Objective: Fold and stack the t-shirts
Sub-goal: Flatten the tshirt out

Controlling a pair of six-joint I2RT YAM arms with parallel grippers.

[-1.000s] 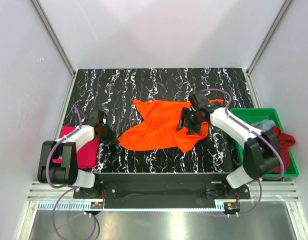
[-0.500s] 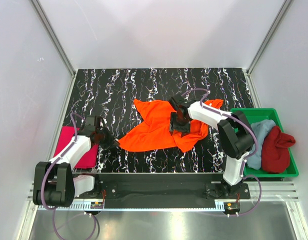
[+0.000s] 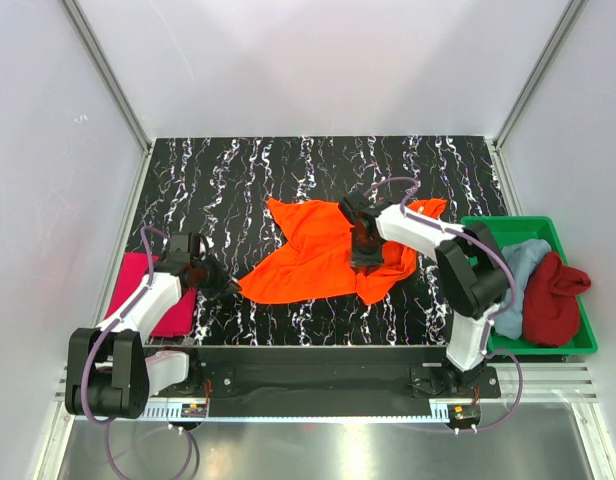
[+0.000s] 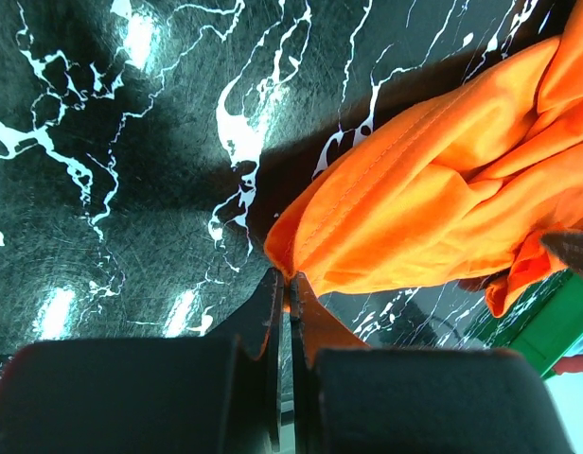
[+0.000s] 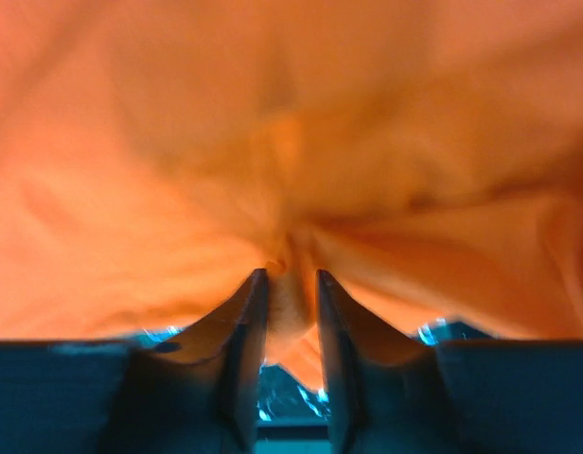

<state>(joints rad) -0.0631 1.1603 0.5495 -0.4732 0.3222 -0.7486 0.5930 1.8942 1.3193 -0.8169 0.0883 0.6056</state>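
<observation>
cloth is what this job is about, and cloth is soft, light and floppy. the orange t-shirt (image 3: 308,260) lies crumpled in the middle of the table (image 3: 288,170), not flat and not yet folded. it will not break, but it sags and bunches up when it is lifted, and it can slip out of a weak pinch.

the left gripper (image 3: 220,281) is shut tight on the near left corner of the orange t-shirt, right at the sewn edge. that looks like a good place to hold, because the edge is thicker and pulls the cloth straight. the right gripper (image 3: 366,252) is down on the right part of the same shirt, and its wrist view shows the jaws closing around a small fold of orange cloth. wrinkles run toward that fold.

i think both arms must pull gently apart to make the shirt flat. a grab in the middle only lifts a lump, so corners and edges are better.

a pink t-shirt (image 3: 128,272) lies flat at the left side of the table. a light blue t-shirt (image 3: 523,262) and a dark red t-shirt (image 3: 553,295) wait in the green tray (image 3: 548,348) on the right.
</observation>
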